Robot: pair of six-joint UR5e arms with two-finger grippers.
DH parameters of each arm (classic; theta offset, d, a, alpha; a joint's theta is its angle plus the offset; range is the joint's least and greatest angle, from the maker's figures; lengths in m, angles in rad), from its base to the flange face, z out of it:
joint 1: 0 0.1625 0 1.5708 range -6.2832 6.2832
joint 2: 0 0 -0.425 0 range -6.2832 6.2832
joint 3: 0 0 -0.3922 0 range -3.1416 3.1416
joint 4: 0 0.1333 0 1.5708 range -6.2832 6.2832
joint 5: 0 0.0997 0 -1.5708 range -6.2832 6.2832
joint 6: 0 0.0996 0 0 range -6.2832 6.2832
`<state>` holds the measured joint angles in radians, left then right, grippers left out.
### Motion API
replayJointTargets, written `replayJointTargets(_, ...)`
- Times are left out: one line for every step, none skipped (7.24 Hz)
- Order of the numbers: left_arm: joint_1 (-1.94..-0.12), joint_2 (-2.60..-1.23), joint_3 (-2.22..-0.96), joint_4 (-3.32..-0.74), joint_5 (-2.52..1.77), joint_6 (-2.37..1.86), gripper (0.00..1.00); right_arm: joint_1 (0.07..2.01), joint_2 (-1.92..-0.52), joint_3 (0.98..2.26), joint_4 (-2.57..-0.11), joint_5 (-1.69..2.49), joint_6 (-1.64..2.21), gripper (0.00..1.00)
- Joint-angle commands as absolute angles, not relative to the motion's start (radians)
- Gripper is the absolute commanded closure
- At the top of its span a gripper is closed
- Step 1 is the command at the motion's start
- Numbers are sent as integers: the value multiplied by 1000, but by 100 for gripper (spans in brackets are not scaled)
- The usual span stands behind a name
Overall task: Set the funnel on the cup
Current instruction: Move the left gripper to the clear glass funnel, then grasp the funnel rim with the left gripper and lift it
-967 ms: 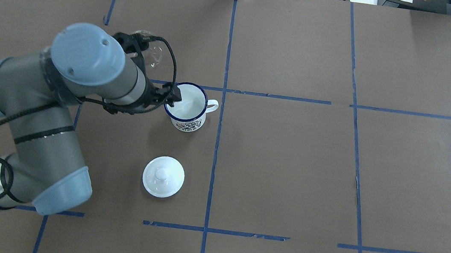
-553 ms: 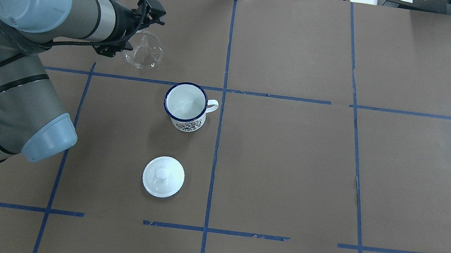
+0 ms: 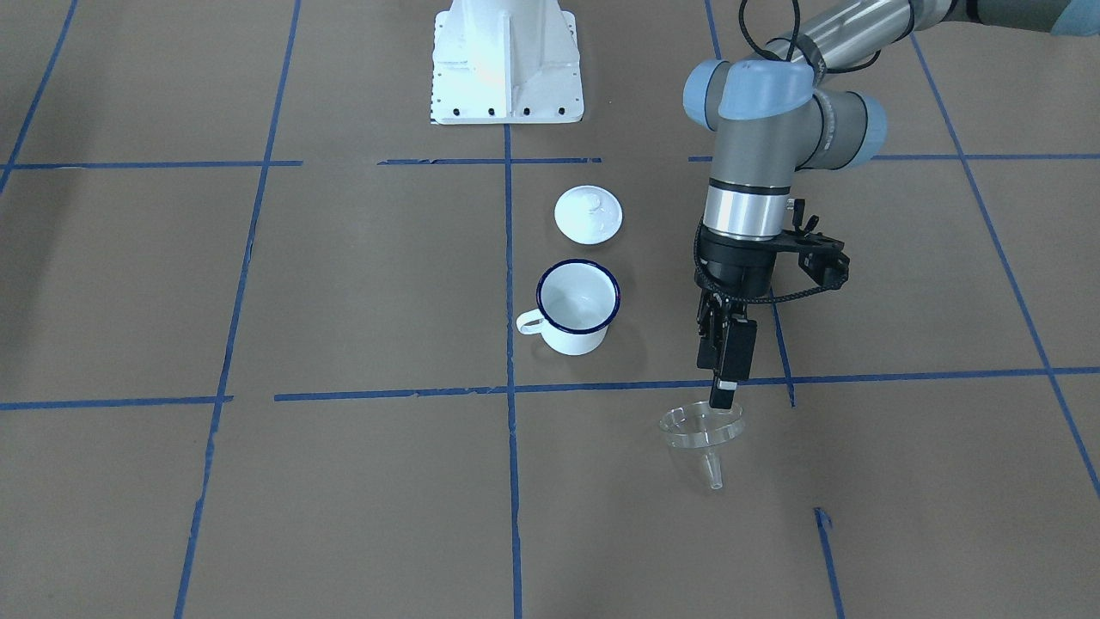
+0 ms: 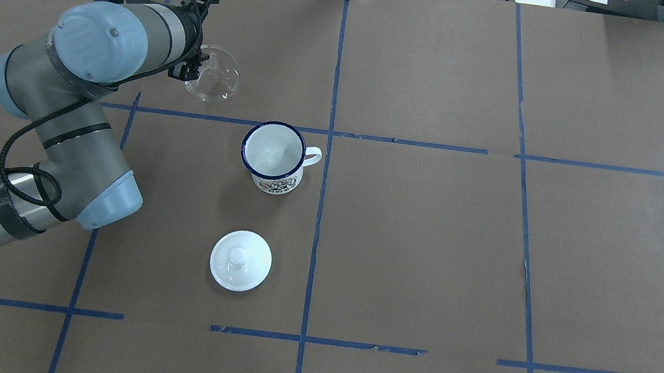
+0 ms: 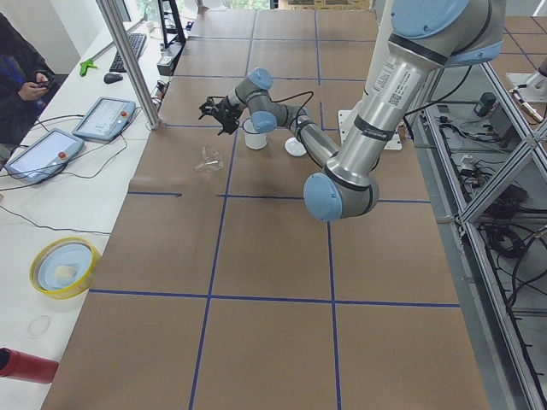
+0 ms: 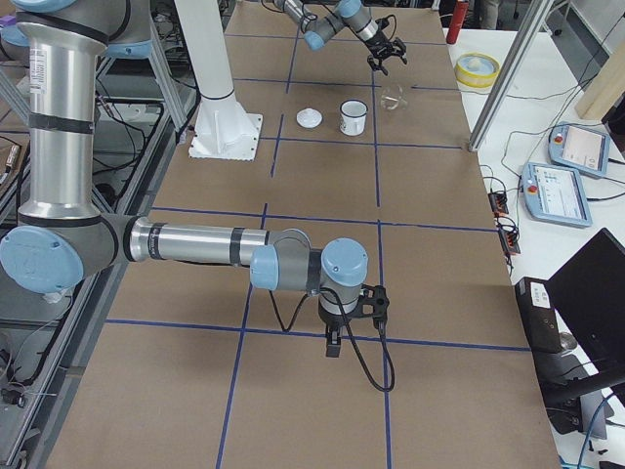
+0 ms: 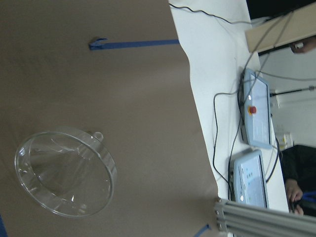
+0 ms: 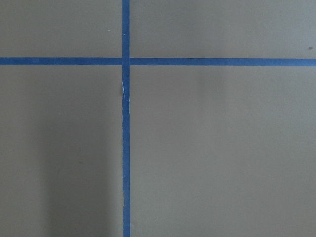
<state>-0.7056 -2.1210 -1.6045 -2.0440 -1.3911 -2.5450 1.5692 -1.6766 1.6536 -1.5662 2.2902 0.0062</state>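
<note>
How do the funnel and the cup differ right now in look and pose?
The funnel is clear plastic; the cup is white with a dark blue rim. The funnel lies tipped on its side, the cup stands upright. The funnel has a spout, the cup a loop handle. Both rest on the table.

The grey tubular left arm (image 4: pixel 78 139) has pale blue joint caps, a looping black cable (image 4: pixel 1 158) at centre left, and a black, seemingly slim-fingered left gripper (image 3: pixel 724 397).
</note>
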Motion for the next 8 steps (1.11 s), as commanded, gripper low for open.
replayJointTargets(-646, -2158, -1548, -1917, -1370, -2640, 4, 1569, -1677, 1654, -1566, 2290, 6, 0)
replayJointTargets(-628, -2158, -1545, -1905, -1368, -2684, 4, 1569, -1677, 1654, -1566, 2290, 6, 0)
replayJointTargets(-618, -2158, -1534, -1905, -1367, -2718, 8, 1569, -1677, 1654, -1566, 2290, 6, 0)
replayJointTargets(-632, -2158, -1534, -1905, -1350, -2736, 11, 1569, -1677, 1654, -1566, 2290, 6, 0)
replayJointTargets(-670, -2158, -1532, -1905, -1323, -2743, 11, 1569, -1677, 1654, -1566, 2290, 6, 0)
replayJointTargets(-695, -2161, -1532, -1908, -1322, -2772, 13, 1569, -1677, 1654, -1566, 2290, 6, 0)
replayJointTargets(-696, -2161, -1532, -1910, -1321, -2773, 13, 1569, -1677, 1654, -1566, 2290, 6, 0)
replayJointTargets(-695, -2164, -1510, -1917, -1321, -2775, 13, 1569, -1677, 1654, -1566, 2290, 6, 0)
